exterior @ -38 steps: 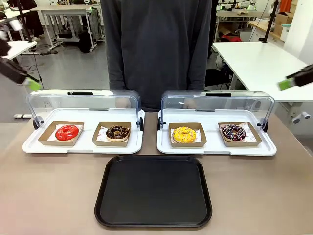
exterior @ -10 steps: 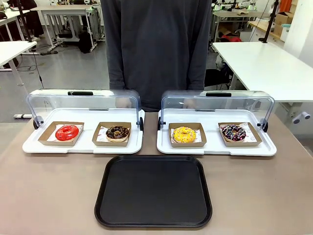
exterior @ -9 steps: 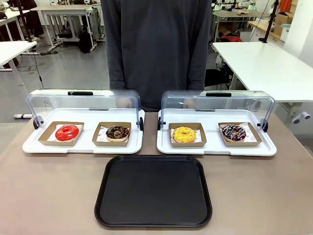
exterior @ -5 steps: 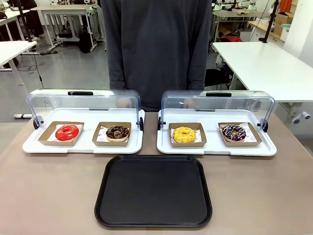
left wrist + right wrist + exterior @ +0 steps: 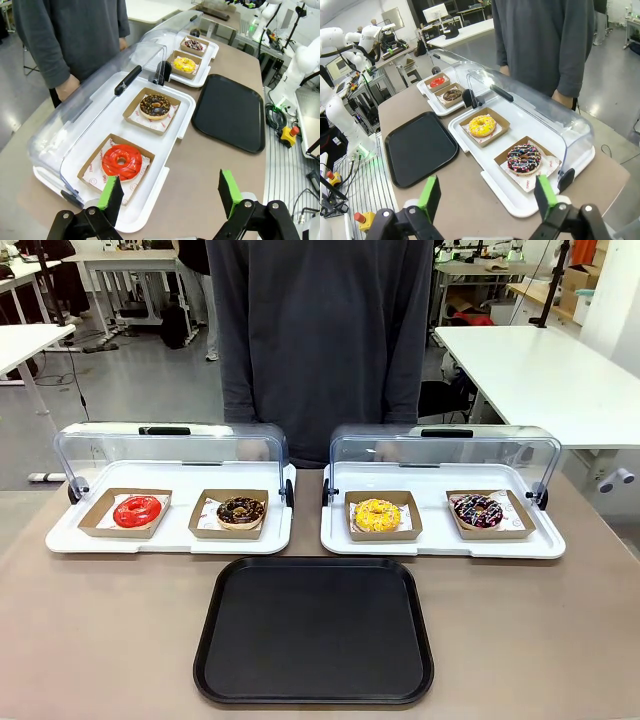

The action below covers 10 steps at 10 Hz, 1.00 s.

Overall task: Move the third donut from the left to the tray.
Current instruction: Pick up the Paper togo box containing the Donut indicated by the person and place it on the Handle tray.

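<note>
The third donut point(image 5: 377, 513), yellow-iced with white sprinkles, lies in a brown cardboard holder on the right white tray; it also shows as the third donut point(image 5: 184, 64) and the third donut point(image 5: 481, 125). The black tray point(image 5: 314, 632) sits bare at the table's front middle, seen too as the tray point(image 5: 229, 111) and the tray point(image 5: 419, 146). My left gripper point(image 5: 170, 192) hangs open high above the table's left end, near the red donut point(image 5: 121, 162). My right gripper point(image 5: 486, 199) hangs open high above the right end, near the sprinkled chocolate donut point(image 5: 524, 158).
Two white trays point(image 5: 170, 535) with clear domed lids point(image 5: 445, 454) swung back stand behind the black tray. A chocolate-iced donut point(image 5: 240, 510) lies second from the left. A person point(image 5: 320, 350) stands at the far side, hands near the lids.
Several seconds ago both gripper tips showed at the front view's upper edges; they have since left that view. Over the last second nothing on the table has moved.
</note>
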{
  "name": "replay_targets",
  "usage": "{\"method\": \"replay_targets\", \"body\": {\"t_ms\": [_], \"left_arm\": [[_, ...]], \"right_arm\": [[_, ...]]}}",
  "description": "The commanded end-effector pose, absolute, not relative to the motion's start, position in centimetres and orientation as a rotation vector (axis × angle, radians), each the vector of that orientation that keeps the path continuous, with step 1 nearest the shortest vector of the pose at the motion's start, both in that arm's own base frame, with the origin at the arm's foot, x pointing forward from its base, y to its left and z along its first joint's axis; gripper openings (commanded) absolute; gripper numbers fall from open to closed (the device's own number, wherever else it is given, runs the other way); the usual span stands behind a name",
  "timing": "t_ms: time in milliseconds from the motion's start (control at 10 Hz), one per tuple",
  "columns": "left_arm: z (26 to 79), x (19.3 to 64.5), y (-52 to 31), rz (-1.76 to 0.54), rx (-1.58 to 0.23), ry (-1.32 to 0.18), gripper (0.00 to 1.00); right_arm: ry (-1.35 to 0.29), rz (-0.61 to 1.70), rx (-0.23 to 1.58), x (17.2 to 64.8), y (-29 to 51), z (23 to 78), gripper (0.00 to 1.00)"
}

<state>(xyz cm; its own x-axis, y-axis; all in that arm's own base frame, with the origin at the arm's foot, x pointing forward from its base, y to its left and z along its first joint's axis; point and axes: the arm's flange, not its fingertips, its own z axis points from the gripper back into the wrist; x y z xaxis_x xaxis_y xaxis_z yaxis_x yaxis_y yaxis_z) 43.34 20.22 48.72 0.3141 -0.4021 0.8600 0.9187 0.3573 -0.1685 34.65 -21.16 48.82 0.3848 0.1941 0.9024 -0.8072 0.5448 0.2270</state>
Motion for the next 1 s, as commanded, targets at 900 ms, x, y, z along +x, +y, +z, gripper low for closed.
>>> {"method": "replay_targets", "body": {"t_ms": [900], "left_arm": [[48.76, 43.27, 20.19, -0.988, -0.760, -0.816, 1.00]], "right_arm": [[-1.001, 0.728, 0.757, 34.87, -21.16, 48.98, 1.00]]}}
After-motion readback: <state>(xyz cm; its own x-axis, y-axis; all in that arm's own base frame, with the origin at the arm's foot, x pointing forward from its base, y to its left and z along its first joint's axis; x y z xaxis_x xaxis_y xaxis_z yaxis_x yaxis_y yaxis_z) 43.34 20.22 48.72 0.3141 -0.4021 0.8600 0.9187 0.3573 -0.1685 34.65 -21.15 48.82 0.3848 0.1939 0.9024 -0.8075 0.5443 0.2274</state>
